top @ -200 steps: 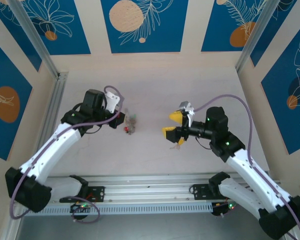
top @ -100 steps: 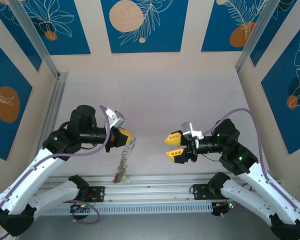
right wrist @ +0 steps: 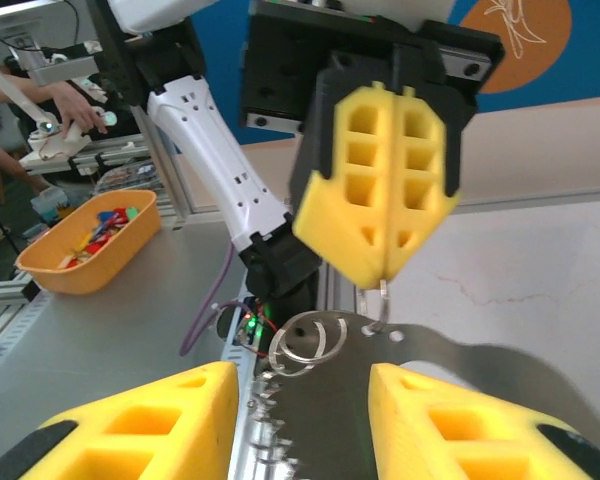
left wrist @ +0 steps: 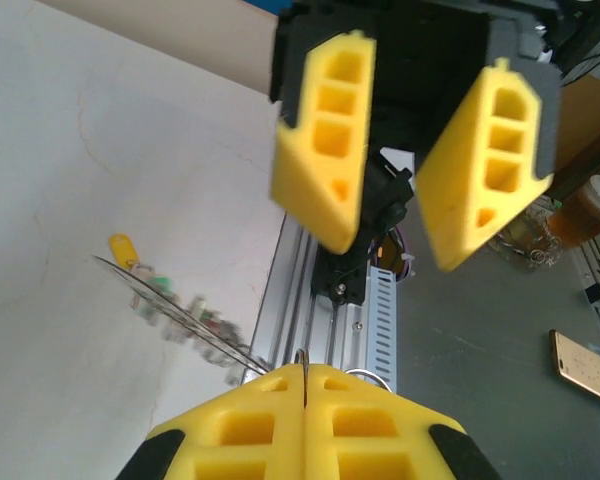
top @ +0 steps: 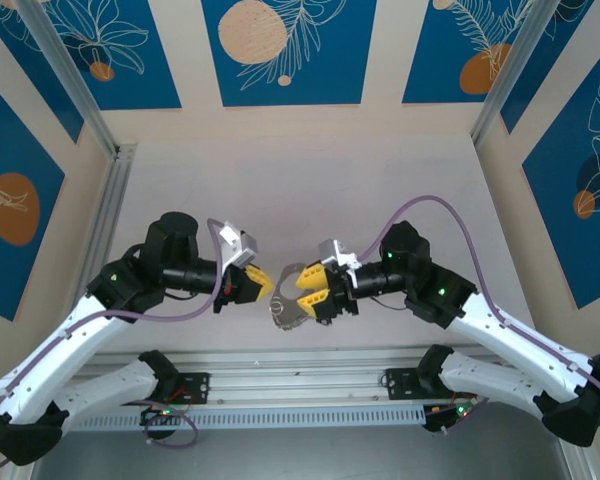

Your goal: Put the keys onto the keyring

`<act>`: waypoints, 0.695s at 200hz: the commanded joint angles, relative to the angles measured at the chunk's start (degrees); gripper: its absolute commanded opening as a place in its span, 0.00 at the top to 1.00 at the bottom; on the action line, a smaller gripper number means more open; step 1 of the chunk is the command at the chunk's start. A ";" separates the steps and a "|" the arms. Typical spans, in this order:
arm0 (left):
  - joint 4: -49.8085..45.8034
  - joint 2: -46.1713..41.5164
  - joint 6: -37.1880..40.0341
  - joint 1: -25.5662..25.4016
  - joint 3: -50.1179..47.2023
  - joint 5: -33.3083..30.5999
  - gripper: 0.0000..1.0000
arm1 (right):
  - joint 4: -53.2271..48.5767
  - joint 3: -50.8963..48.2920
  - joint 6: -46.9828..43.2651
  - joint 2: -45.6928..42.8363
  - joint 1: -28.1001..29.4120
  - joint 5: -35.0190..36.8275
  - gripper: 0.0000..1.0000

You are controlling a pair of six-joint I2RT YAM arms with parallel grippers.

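Two arms are seen over the table point(top: 310, 190). The left arm point(top: 100, 320) and the right arm point(top: 500, 330) are both bent inward, so that the two grippers are set nose to nose near the front rail. One orange bin point(right wrist: 90, 265) is seen off the table, with small coloured pieces point(right wrist: 105, 222) held in it. The right gripper point(top: 312, 288) is part open and nothing is gripped by it. The left gripper point(top: 260, 283) is pressed tight, and a thin wire of the one keyring point(right wrist: 380, 298) is pinched between its pads. One bunch of keys point(left wrist: 180, 312) is hung below the grippers, too blurred to be counted. One yellow tag point(left wrist: 125, 245) is made out.
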 commanded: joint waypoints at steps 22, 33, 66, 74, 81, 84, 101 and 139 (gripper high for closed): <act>-0.36 0.56 3.69 -1.81 3.40 2.24 1.00 | 0.30 3.16 -1.40 2.33 0.95 0.66 0.64; -0.80 1.06 4.09 -2.14 3.81 2.20 1.00 | 0.11 3.42 -1.53 2.96 1.21 0.64 0.64; -2.28 2.22 5.54 -3.50 5.03 1.88 1.00 | -0.54 4.48 -2.66 4.84 2.46 1.63 0.64; -2.61 2.43 5.78 -3.66 5.26 1.85 1.00 | -0.74 4.73 -2.88 5.28 2.63 1.88 0.65; -2.90 2.71 5.96 -3.90 5.54 1.72 1.00 | -0.91 4.96 -3.10 5.65 2.89 2.11 0.65; -3.07 2.76 6.11 -4.05 5.67 1.64 1.00 | -0.99 5.04 -3.11 5.86 2.98 2.22 0.65; -4.04 3.31 6.72 -4.69 6.23 0.51 1.00 | -1.76 5.65 -3.54 6.66 3.34 2.63 0.68; -5.10 4.10 7.52 -5.97 6.99 -0.72 1.00 | -3.42 6.75 -4.75 8.17 4.18 3.41 0.75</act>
